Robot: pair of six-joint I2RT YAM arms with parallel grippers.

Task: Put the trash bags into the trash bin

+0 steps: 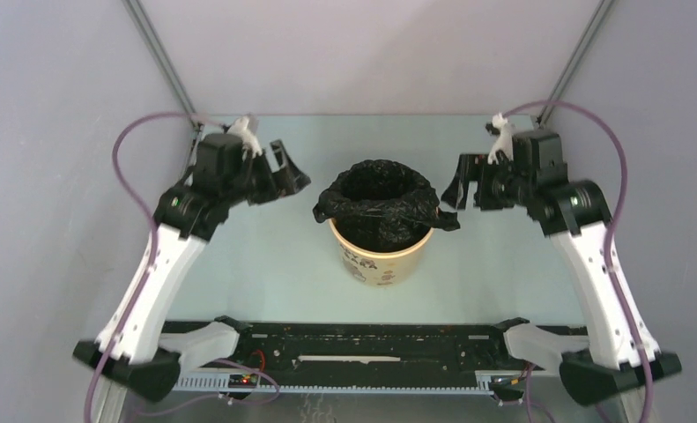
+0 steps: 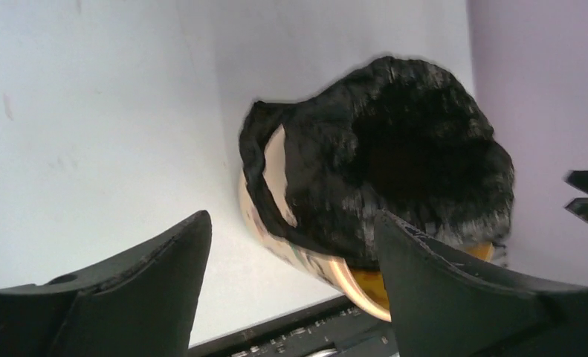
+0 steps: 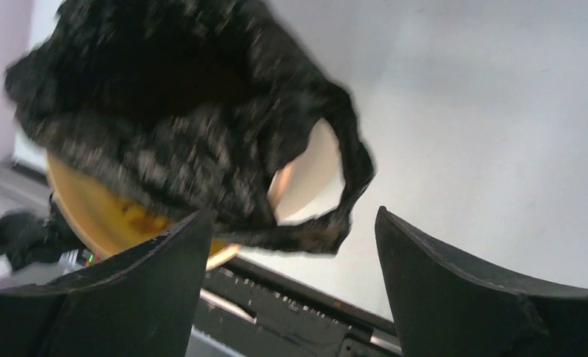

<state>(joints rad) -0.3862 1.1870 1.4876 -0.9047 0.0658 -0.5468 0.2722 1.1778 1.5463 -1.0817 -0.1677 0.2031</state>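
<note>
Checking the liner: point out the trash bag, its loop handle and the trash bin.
trash bag (image 1: pixel 384 216): top external view, film folded over the front rim.
loop handle (image 3: pixel 359 167): right wrist view, strip hanging outside.
trash bin (image 1: pixel 397 262): top external view, yellow side wall.

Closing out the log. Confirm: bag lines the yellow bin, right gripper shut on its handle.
Not right. The right gripper is open, holding nothing, as the right wrist view shows; the trash bag does line the bin.

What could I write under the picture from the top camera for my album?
Trash bag lining the yellow bin, left hand and right hand open beside it.
</note>
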